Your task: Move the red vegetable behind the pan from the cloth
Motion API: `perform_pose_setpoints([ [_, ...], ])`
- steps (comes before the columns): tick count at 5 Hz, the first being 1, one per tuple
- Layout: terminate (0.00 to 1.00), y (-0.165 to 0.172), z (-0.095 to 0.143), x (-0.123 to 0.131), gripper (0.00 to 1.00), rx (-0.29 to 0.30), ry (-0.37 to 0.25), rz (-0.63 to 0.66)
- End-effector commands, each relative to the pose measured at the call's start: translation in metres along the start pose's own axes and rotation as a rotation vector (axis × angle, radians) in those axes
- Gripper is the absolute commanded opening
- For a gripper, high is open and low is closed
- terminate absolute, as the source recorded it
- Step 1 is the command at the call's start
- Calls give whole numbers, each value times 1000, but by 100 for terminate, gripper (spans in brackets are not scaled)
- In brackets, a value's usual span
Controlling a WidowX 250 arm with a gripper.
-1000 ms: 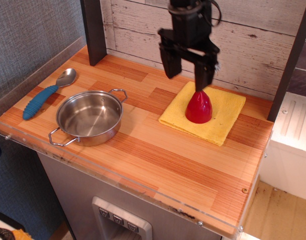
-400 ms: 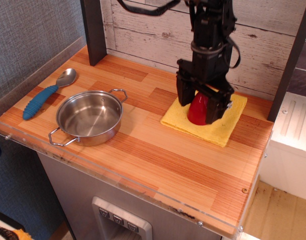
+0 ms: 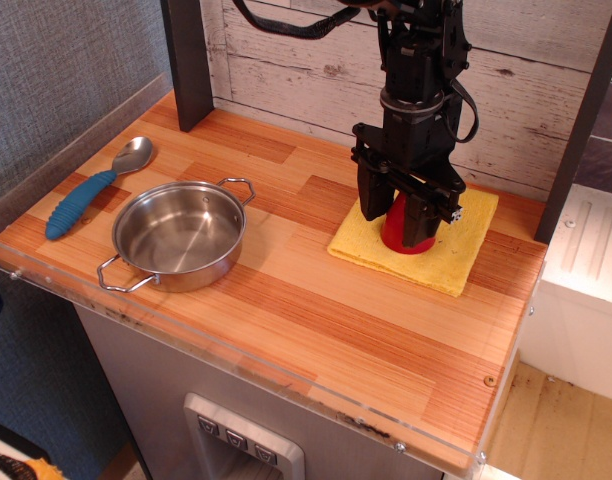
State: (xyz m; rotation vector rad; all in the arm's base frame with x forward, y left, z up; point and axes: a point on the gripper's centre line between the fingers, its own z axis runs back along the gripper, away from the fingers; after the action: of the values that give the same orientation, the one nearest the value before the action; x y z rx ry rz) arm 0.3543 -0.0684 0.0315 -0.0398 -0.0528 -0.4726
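The red vegetable (image 3: 396, 234) stands on the yellow cloth (image 3: 468, 250) at the right rear of the wooden counter. My gripper (image 3: 398, 222) has come straight down over it. Its black fingers (image 3: 372, 200) press on both sides of the vegetable, so only the red lower part shows between them. The vegetable still rests on the cloth. The steel pan (image 3: 178, 235) with two wire handles sits empty at the front left, well apart from the gripper.
A blue-handled metal spoon (image 3: 86, 195) lies left of the pan near the counter's left edge. A dark post (image 3: 189, 60) stands at the back left. The plank wall (image 3: 286, 70) runs behind the counter, with bare wood between pan and wall.
The gripper came down from above the vegetable, straddled it, and its fingers have closed in on it. The cloth shifted slightly. Pan and spoon have not moved.
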Motion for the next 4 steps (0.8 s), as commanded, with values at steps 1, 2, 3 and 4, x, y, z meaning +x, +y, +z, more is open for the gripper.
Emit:
perform_pose_setpoints([
  [1, 0, 19, 64, -11, 0, -33, -142, 9],
  [2, 0, 48, 88, -23, 0, -42, -169, 75],
  [3, 0, 91, 93, -40, 0, -24, -152, 164],
  [4, 0, 139, 75, -56, 0, 25, -110, 271],
])
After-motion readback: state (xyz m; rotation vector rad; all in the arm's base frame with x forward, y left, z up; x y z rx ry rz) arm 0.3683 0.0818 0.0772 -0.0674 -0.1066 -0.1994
